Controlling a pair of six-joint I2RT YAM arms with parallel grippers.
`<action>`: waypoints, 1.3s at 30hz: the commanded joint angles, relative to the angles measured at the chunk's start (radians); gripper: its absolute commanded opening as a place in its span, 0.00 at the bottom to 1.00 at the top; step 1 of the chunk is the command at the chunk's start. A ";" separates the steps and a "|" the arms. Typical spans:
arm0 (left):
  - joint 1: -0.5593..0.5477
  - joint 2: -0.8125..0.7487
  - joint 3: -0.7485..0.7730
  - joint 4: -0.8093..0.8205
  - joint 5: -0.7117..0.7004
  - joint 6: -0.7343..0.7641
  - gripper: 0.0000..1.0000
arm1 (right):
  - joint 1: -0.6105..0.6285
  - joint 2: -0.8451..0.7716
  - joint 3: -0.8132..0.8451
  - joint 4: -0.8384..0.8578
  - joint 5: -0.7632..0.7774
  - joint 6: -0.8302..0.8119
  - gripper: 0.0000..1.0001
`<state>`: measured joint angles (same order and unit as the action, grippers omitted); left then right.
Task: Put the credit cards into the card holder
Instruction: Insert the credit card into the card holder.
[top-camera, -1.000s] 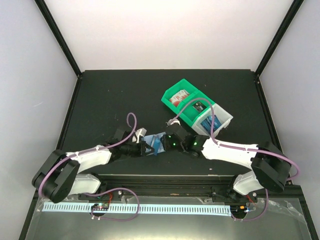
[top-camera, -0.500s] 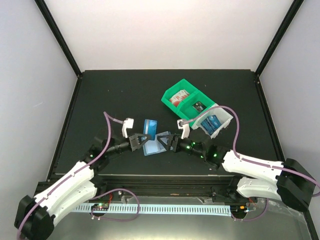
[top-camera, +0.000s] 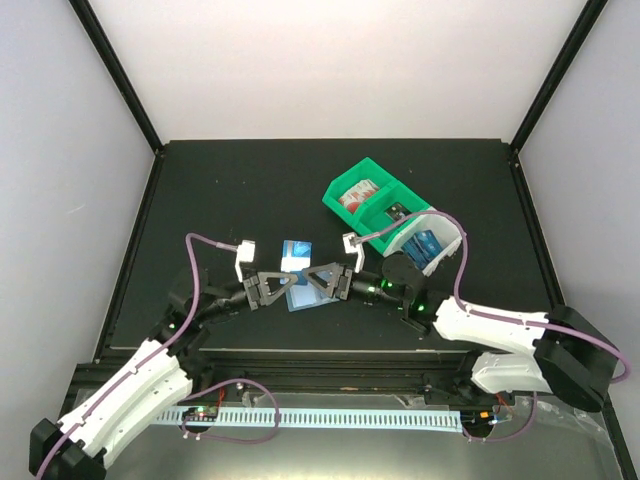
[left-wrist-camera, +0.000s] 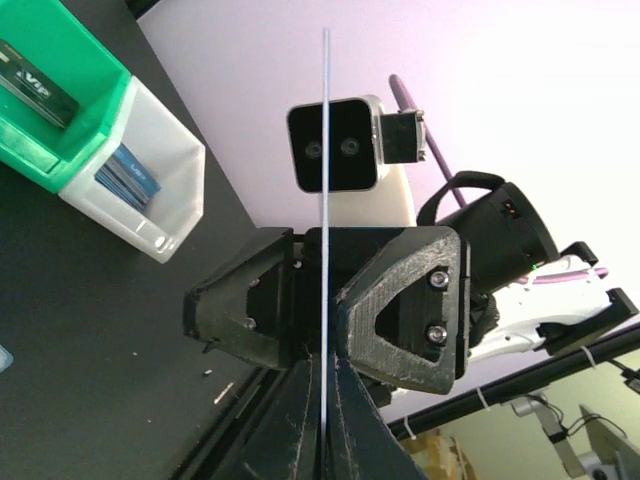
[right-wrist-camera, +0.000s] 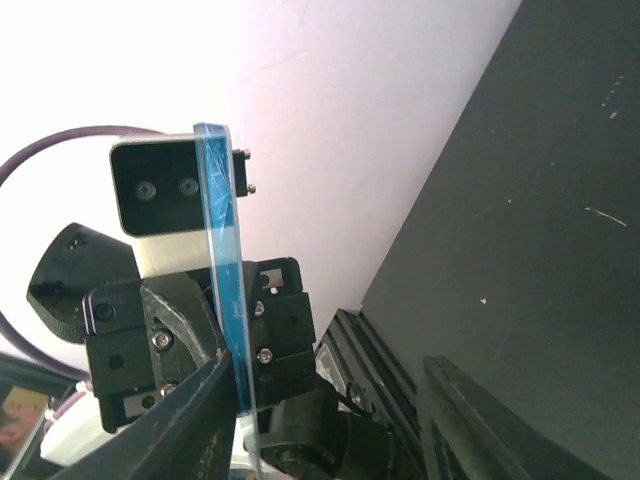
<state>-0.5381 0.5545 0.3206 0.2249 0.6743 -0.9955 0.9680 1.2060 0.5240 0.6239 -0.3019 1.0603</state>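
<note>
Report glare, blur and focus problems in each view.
Top external: even light, sharp, no glare on the table. Left wrist: the credit card, edge-on, is a thin pale line against washed-out wall; lower-right background soft. Right wrist: wall blown out, own fingers dark, soft.

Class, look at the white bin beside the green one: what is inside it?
Blue cards lie inside the white bin. Their number and anything beneath them cannot be seen, since the upper ones cover the rest.
</note>
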 joint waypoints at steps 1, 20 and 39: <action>-0.003 -0.037 -0.016 0.055 0.039 -0.067 0.02 | -0.005 0.042 0.026 0.128 -0.075 0.036 0.46; -0.002 -0.077 -0.018 -0.496 -0.239 0.121 0.82 | -0.110 -0.089 0.114 -0.592 0.016 -0.247 0.01; 0.000 0.406 0.134 -0.469 -0.398 0.309 0.62 | -0.239 0.368 0.367 -0.799 -0.099 -0.504 0.01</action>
<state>-0.5381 0.9318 0.4183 -0.2451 0.3374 -0.7326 0.7338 1.5394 0.8734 -0.2031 -0.3336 0.5720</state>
